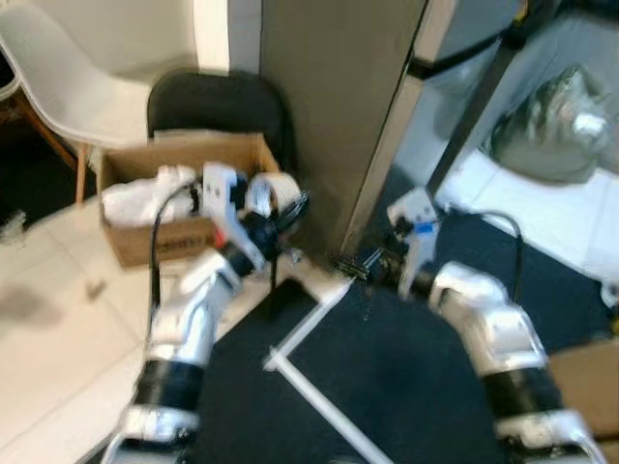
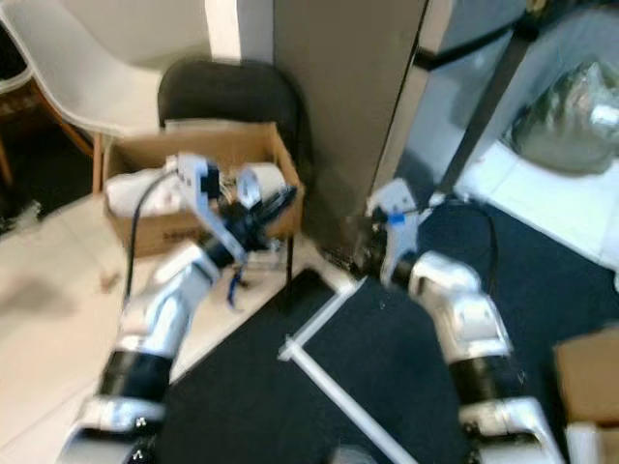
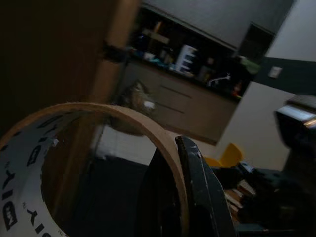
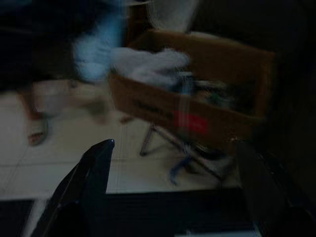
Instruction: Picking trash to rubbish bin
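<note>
The roll of tape [image 1: 272,192] is held by the left gripper [image 1: 286,208] above the near right corner of the cardboard box [image 1: 145,237]. In the left wrist view, one black finger [image 3: 200,190] presses against the outer rim of the cardboard ring [image 3: 98,143], whose inner face carries printed lettering; the fingers pinch the ring wall between them. The box sits on a black chair [image 1: 218,106] and contains crumpled white waste [image 1: 145,198] in its left part. The chair legs stand on light floor tiles [image 1: 58,319].

The right gripper [image 1: 353,263] hangs low to the right of the box, near the base of a grey partition [image 1: 338,116]. In the right wrist view, its two fingers [image 4: 94,182] are spread well apart with nothing between them, facing the box.

A dark mat [image 1: 387,387] with a white strip [image 1: 309,387] lies in the near area. A white chair [image 1: 58,77] stands at the far left.
</note>
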### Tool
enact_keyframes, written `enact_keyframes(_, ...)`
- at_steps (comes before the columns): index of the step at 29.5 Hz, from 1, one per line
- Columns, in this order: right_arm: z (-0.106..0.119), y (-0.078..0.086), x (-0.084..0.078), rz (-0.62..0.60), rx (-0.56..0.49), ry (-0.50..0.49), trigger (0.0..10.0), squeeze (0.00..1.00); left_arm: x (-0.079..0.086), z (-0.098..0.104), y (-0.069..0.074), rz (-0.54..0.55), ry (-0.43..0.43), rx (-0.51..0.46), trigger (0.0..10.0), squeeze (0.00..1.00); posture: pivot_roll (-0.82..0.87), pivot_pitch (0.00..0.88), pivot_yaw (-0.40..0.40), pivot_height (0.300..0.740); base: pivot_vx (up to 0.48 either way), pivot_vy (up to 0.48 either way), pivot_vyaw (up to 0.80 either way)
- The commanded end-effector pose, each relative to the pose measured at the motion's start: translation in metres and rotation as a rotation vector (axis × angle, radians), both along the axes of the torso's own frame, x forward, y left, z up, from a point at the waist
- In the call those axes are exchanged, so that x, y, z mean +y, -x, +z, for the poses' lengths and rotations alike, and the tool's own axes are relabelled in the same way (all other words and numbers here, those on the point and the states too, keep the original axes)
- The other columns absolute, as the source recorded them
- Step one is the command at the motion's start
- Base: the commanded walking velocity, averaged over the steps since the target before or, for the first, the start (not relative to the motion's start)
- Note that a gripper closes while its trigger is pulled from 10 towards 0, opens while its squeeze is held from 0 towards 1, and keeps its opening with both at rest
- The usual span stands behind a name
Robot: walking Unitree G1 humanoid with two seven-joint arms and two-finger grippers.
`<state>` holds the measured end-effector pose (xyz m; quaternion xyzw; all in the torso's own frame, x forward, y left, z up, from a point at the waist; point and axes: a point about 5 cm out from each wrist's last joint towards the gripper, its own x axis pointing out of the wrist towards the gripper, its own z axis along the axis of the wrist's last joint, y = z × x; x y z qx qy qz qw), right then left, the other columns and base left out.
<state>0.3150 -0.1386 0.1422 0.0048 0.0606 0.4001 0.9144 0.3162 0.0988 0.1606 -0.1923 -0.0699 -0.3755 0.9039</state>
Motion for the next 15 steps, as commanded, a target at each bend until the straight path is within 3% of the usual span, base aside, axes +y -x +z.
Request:
enact_keyframes(1,0.0007,0.0004,-0.0001,0.007,-0.005,0.004,10.0,0.00,0.0024,-0.0017,-0.0006,0.007,0.002,0.009,10.0,0.00,-0.05,0.000,-0.050,0.740,0.326,0.000,0.00)
enact_keyframes(15,0.0016,0.0003,-0.0002,0.007,-0.007,0.003,10.0,0.00,0.0045,-0.0007,-0.0009,0.019,0.007,0.006,10.0,0.00,-0.05,0.000,-0.048,0.740,0.327,0.000,0.00)
